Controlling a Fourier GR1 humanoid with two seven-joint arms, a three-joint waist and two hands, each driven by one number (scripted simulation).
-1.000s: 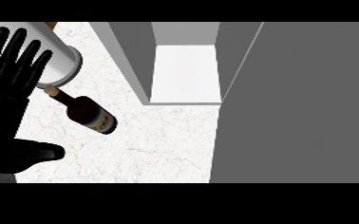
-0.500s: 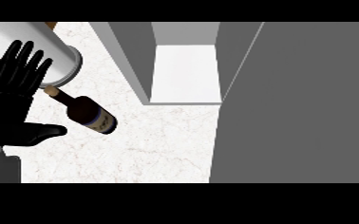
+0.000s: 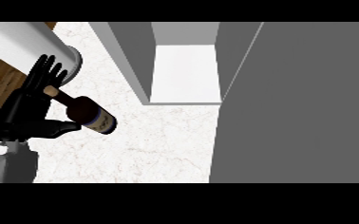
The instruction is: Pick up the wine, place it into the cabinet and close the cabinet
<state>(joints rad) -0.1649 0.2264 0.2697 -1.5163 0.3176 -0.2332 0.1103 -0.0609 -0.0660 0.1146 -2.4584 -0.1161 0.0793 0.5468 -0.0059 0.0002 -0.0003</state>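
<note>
White marbled counter (image 3: pixel 161 142) carries a dark wine bottle (image 3: pixel 88 114) standing near its left edge, beside the open cabinet (image 3: pixel 186 76); the left hand (image 3: pixel 32 107) reaches it, fingers straight, thumb touching the bottle.

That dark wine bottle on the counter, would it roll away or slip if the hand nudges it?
The wine bottle looks round and smooth, so it is probably slippery and would likely roll if it tipped over. Its narrow neck suggests it may tip easily. The left hand, fingers straight beside it, could steady it.

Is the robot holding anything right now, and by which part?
Not yet. The left hand is open beside the wine bottle, fingers behind its neck and thumb near its body, not closed round it.
</note>
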